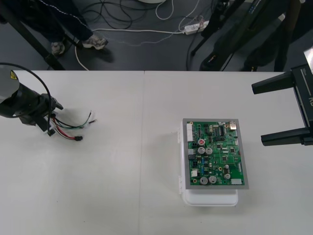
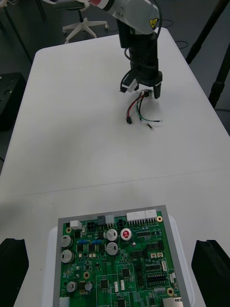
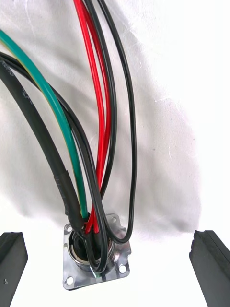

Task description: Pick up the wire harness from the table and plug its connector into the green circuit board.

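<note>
**A:** Where is the harness?

**B:** The harness [image 1: 71, 128] lies flat on the bench [image 1: 137, 196], on the robot's left side and well apart from the circuit board [image 1: 215, 154]. Red, black and green wires [image 3: 100, 120] run out of a round metal socket [image 3: 96, 256] with a square flange. The small black plug [image 1: 78, 138] rests at the loose end, on the side nearer the board.

**A:** Is anything gripping it?

**B:** Not yet. The left arm [image 1: 19, 100] is low over the socket end. Its jaws are set wide apart, with the socket on the bench between them and touching neither. This looks like a line-up for a grip at the solid socket end, which would leave the plug free to lead.

**A:** And the other arm?

**B:** The right arm [image 1: 305, 98] hangs just beside the board's far right corner, with its jaws also wide apart and empty. It is probably held close there to take or steady the plug once the harness is carried over.

**A:** And the board itself?

**B:** It is green, with its parts facing up, and it sits on a white base [image 1: 210, 198] on the robot's right half of the bench. The harness plug is not in it. The task appears to be at its first step, with closing and lifting to come. The thin wires could slip or snag.
</note>
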`<state>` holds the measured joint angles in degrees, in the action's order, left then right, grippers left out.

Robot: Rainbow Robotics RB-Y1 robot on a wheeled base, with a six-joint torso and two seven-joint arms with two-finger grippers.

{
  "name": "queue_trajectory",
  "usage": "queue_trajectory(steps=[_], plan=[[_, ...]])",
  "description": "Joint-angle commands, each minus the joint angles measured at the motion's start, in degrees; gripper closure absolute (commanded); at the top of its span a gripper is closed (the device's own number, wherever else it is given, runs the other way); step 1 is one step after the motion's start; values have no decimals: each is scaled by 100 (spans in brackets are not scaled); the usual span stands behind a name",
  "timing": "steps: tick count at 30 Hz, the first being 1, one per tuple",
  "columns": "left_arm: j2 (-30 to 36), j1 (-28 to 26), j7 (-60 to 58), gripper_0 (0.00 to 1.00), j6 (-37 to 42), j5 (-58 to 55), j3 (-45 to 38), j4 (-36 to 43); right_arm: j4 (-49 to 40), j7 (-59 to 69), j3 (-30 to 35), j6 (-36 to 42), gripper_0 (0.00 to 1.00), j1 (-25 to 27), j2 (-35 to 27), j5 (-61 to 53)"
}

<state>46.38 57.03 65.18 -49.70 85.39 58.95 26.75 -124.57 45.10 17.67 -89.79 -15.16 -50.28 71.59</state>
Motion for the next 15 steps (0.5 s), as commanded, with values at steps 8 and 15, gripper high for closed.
queue_trajectory(steps=[8, 15], plan=[[-103, 115, 531, 0, 400, 12, 64, 6, -76, 324, 157, -21, 0, -58, -184, 13], [-147, 115, 505, 0, 400, 91, 64, -21, -76, 324, 157, -21, 0, -58, -184, 13]])
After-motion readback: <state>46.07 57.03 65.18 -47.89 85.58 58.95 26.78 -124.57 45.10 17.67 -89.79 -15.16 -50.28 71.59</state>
